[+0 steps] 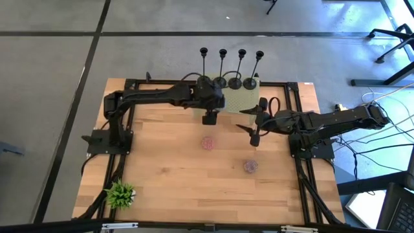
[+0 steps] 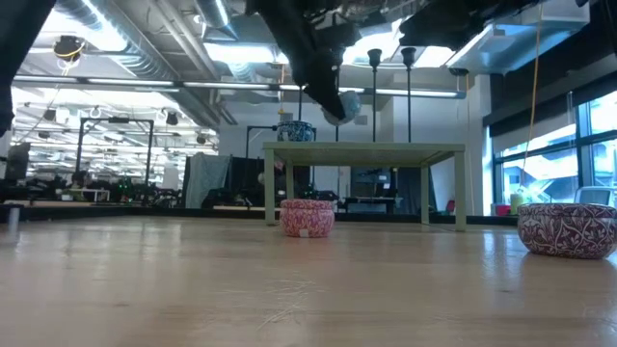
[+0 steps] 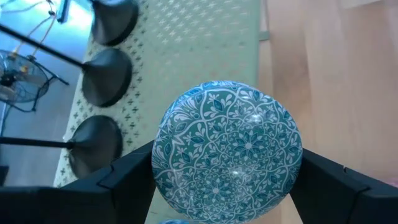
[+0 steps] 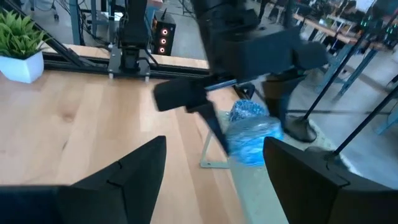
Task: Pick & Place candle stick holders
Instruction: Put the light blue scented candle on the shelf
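Four black candle stick holders (image 1: pixel 242 65) stand by their round bases in a row on a pale green perforated stand (image 1: pixel 240 102) at the table's far edge. Three of the bases (image 3: pixel 106 74) show in the left wrist view. My left gripper (image 1: pixel 209 111) is over the stand's near left part, shut on a round teal patterned tin (image 3: pixel 227 149), beside the holders. My right gripper (image 1: pixel 250 123) is open and empty at the stand's right near corner, a little to the right of the left gripper. It also shows in its own wrist view (image 4: pixel 214 180). My left gripper pinches the teal tin between its two fingers at opposite points of its round side wall (image 3: pixel 155 163). The fingers come from above, pointing down. The tin's patterned top faces up, and it hangs tilted, clear above the green stand (image 2: pixel 342 104).
Two pink patterned tins stand on the wooden table, one mid-table (image 1: pixel 207 143) and one nearer and to the right (image 1: pixel 250 166). Another blue tin (image 2: pixel 296 130) stands on the green stand. A small potted plant (image 1: pixel 120 193) is at the near left corner. Black frame rails border the table.
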Robot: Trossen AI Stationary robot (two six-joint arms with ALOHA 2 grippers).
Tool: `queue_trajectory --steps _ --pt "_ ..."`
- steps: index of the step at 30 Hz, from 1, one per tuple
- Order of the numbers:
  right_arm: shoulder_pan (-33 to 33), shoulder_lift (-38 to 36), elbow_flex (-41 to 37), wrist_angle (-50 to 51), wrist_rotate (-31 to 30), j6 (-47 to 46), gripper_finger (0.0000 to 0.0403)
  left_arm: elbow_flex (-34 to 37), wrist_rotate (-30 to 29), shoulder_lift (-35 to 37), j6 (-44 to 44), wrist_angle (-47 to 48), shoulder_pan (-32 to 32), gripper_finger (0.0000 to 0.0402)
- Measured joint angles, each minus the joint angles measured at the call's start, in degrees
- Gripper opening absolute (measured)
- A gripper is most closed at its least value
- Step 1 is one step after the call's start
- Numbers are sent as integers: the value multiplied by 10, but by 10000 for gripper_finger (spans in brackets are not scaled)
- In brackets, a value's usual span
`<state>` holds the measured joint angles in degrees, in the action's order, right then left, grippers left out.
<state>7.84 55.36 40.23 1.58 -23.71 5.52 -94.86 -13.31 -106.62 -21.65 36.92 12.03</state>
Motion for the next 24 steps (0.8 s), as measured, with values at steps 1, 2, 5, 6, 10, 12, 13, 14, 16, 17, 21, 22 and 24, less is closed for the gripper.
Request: queue_trajectory --steps 1,2,5,6,10,12,13,14,16,17,21,22,24 --pt "0 1 0 3 2 -8 273 -1 2 -3 0 1 5 306" --pt "0 1 0 9 3 -14 273 -1 3 -5 0 2 10 306" --pt "0 4 0 25 4 -19 273 -1 5 -13 14 5 21 306" --pt "0 5 0 31 4 -19 273 -1 6 -13 18 5 24 306" --pt "0 15 0 28 4 -19 273 -1 16 -13 25 3 34 306" --pt "-2 24 0 14 4 -19 273 -1 20 -13 25 3 37 306" --pt "-4 31 0 6 4 -19 273 -1 20 -13 25 3 39 306" --pt "-6 39 0 -3 4 -19 273 -1 20 -13 28 2 41 306" --pt "-13 57 0 -30 3 -17 272 -1 30 -13 33 3 44 306" --pt "-17 68 0 -47 -2 -17 270 -1 32 -13 34 2 45 306" --pt "-31 98 0 -82 -42 -13 247 -1 39 -17 26 4 46 306" --pt "-35 103 0 -90 -47 -9 237 -1 41 -17 22 4 46 306" --pt "-46 109 0 -101 -47 -5 208 -1 41 -17 14 2 46 306"
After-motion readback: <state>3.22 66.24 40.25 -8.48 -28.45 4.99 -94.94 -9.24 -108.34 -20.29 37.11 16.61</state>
